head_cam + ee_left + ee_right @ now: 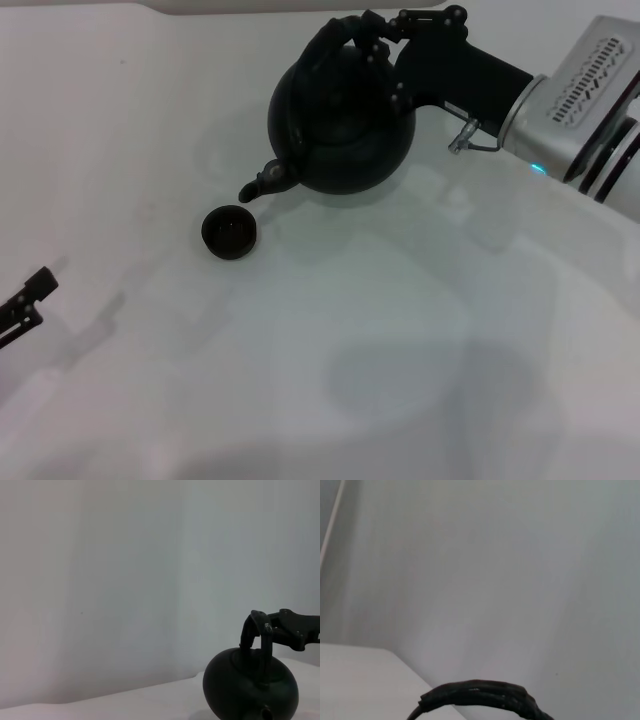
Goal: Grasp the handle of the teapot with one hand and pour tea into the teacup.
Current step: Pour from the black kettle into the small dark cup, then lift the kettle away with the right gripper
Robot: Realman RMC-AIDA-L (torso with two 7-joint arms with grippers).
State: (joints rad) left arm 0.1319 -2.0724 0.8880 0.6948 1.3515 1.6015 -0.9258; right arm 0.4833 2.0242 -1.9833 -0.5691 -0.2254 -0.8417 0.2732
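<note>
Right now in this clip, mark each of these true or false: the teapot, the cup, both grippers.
1. The right gripper is at the handle of the teapot. True.
2. The teacup sits behind the teapot, away from its spout. False: it sits just in front of the spout.
3. The left gripper is holding the teacup. False: it is off at the table's left edge, apart from it.
4. The teacup stands upright on the table. True.
</note>
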